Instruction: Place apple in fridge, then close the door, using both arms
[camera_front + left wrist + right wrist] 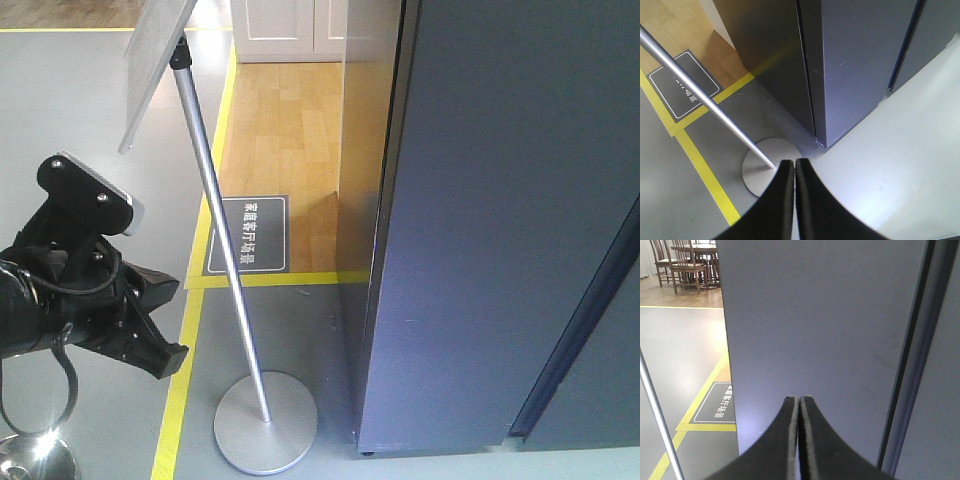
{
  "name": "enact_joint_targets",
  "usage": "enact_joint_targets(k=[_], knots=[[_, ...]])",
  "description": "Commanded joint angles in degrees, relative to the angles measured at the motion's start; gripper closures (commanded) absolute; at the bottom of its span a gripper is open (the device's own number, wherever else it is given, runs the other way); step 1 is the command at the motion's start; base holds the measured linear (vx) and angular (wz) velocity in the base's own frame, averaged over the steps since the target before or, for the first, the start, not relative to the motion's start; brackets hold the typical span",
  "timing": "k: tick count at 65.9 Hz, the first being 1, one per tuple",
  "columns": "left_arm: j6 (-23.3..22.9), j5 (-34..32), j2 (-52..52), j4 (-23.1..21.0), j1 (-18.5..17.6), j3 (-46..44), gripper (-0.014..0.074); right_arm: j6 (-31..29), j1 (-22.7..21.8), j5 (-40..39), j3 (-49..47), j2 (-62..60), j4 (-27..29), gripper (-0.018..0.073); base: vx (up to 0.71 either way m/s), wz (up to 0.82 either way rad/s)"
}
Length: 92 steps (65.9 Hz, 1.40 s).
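Front view, sign stand (235, 290) beside shut fridge (480, 220), left pincer (794, 200) and right pincer (799, 440) pressed together, empty.

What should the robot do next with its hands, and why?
Probably open a tool and reach for the door edge. The tall dark grey fridge has its door shut, no apple shows, and both the left tool and the right tool are closed and empty.

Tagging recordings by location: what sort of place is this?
Probably a mock home set in a lab or showroom: yellow floor tape marks zones, a sign stand beside the fridge, dining chairs behind.
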Motion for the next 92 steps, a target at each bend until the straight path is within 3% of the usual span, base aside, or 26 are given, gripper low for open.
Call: enact_joint_targets(k=[1, 42, 56, 62, 74, 92], knots=[[-0.62, -3.02, -1.25, -0.03, 0.22, -1.61, 0.0603, -0.43, -0.19, -4.12, 0.29, -1.57, -0.11, 0.0563, 0.0, 0.0], [-0.62, -2.86, -1.4, -0.19, 0.07, -1.61, 0.0603, -0.43, -0.19, -4.13, 0.24, -1.57, -0.11, 0.0563, 0.0, 0.0], [-0.62, -1.88, -8.23, 0.92, 0.92, -1.42, 0.0603, -0.43, -0.19, -4.13, 0.24, -1.57, -0.11, 0.0563, 0.0, 0.0], [-1.62, -2.75, -13.46, 1.7, 4.27, 1.08, 0.0603, -0.43, -0.19, -4.13, 0.24, -1.57, -0.11, 0.0563, 0.0, 0.0], [-4.06, -8.8, -27.29, 2.0, 14.61, 12.74, 0.0603, -0.43, -0.19, -4.13, 0.24, -1.57, -0.11, 0.0563, 0.0, 0.0], [-4.06, -14.56, -51.26, 1.12, 23.88, 31.31, 0.0603, -0.43, -0.19, -4.19, 0.24, -1.57, -0.11, 0.0563, 0.0, 0.0]])
